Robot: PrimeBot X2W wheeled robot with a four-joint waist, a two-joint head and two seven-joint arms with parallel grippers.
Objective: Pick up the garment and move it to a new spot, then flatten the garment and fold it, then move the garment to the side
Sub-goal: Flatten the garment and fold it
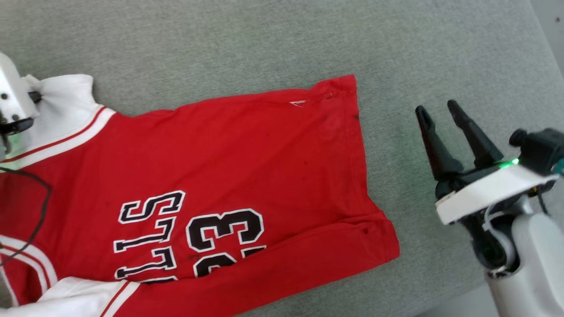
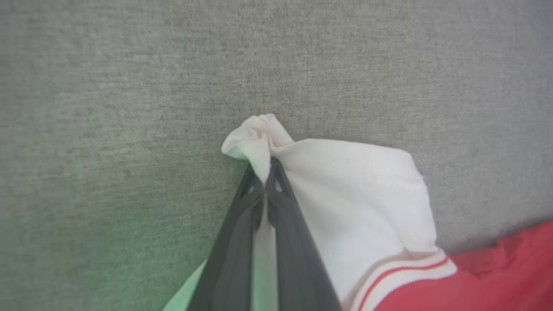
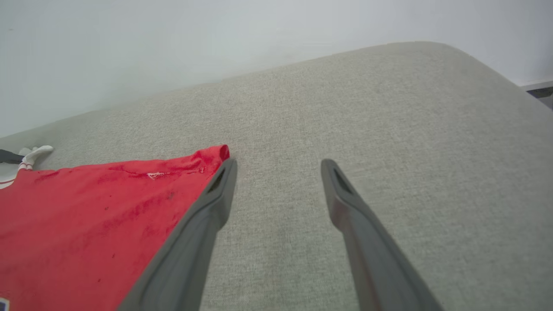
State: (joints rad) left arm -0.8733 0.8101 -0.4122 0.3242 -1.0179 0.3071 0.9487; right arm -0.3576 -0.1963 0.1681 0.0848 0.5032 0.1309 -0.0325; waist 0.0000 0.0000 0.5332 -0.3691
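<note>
My left pincer is clenched on a bunched tip of the white sleeve of the garment, with the cloth pinched between both fingers. The red garment lies spread on the grey padded surface with its lettering up. Its near side is folded over and runs close to the surface's near edge, and its hem points toward the right edge. My right pincer is released, fingers wide apart, over bare surface near the hem and apart from the cloth.
</note>
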